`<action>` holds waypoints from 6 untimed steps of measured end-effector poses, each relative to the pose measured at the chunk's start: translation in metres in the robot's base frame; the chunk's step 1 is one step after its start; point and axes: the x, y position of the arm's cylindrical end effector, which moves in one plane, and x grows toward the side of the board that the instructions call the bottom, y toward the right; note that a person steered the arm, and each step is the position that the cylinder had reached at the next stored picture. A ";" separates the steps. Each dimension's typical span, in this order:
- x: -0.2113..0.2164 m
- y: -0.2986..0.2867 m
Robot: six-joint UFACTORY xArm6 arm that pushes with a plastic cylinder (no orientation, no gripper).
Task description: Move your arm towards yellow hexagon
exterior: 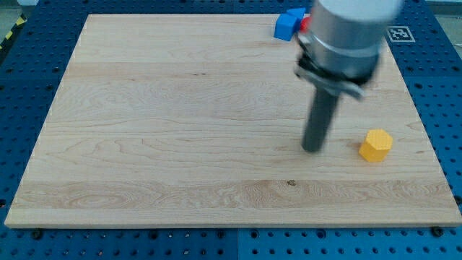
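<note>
Because my tip (313, 149) sits near the yellow hexagon (376, 145) and on its view-left side, with only a strip of bare wood between them, the main risk as I judge it is overshoot: if I come across toward the right edge too fast, the rod would strike the block's near face and shove it toward that edge, when the task only asks me to approach it. A push that lands off-centre on one of its angled faces would likely spin it or send it skidding toward the bottom right corner. I carry no hand or jaws at all, just a straight dark rod, so there is nothing to be apart, together or clamped; the rod touches no block. A second, smaller concern lies near the top edge, where a blue block (288, 24) and a sliver of a red block (305, 24) sit partly hidden behind my arm's housing; their shapes I cannot make out fully, and they are well apart from my tip. The hexagon rests flat on the wooden board (159, 123), close to the right edge and somewhat below its middle, a squat bright yellow piece with a lighter top face, its darker side walls facing the bottom edge.
</note>
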 end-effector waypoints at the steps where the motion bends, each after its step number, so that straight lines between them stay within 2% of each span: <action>1: 0.043 0.080; 2: 0.043 0.122; 3: 0.039 0.095; 4: 0.015 0.071; 6: -0.015 0.071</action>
